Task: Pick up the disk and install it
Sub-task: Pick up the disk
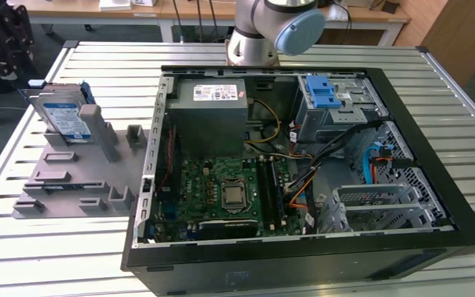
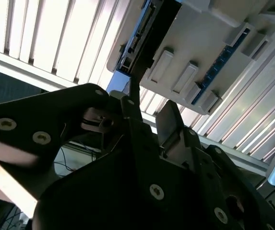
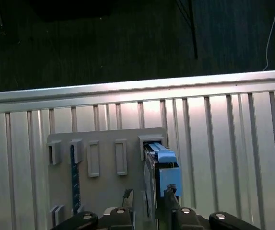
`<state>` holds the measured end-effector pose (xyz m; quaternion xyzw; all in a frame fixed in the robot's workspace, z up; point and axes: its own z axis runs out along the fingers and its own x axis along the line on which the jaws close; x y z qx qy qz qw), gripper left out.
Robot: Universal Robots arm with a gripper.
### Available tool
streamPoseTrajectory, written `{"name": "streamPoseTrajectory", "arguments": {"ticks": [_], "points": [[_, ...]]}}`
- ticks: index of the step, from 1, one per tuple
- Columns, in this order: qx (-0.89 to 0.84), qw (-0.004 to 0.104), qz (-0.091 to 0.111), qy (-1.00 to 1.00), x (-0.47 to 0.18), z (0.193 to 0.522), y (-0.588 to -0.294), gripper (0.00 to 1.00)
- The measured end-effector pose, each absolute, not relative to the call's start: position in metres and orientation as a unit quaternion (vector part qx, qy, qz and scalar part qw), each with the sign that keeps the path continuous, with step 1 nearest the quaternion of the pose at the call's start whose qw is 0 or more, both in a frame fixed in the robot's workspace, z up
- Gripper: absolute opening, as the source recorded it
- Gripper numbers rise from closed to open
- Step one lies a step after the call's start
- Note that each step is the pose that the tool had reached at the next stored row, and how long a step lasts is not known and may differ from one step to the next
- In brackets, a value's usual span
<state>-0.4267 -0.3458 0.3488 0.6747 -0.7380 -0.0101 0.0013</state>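
The disk [image 1: 62,116] is a silver drive with a blue-and-white label in a blue carrier. It stands on edge in a slot of the grey holder [image 1: 72,179] at the exterior view's left. In the first wrist view I look down on the disk's [image 3: 162,167] top edge, with my gripper [image 3: 149,194] above it. The gripper is open, one fingertip [image 3: 127,195] over the holder [image 3: 107,187] and the other over the disk's far side. In the second wrist view my gripper [image 2: 149,112] hangs apart from the disk [image 2: 136,40] and the holder [image 2: 209,43].
An open computer case [image 1: 303,247] lies on the slatted metal table [image 1: 97,55]. It holds a silver drive cage with a blue latch [image 1: 333,99], a grey power supply [image 1: 208,111], cables and a motherboard. The arm's base [image 1: 258,31] stands behind it. A thin blue board [image 3: 73,177] sits in another holder slot.
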Motion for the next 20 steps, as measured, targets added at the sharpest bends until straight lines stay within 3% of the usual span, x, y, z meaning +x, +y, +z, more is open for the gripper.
{"name": "streamPoseTrajectory", "arguments": {"ticks": [3, 4, 15, 18, 20], "points": [[0.677, -0.001, -0.008, -0.736, -0.427, 0.344, -0.345, 0.41], [0.678, -0.002, -0.008, -0.735, -0.427, 0.343, -0.344, 0.47], [0.691, -0.002, -0.007, -0.723, -0.432, 0.335, -0.335, 0.48], [0.692, -0.002, -0.007, -0.722, -0.434, 0.331, -0.335, 0.60], [0.692, -0.002, -0.007, -0.722, -0.435, 0.328, -0.335, 0.60]]}}
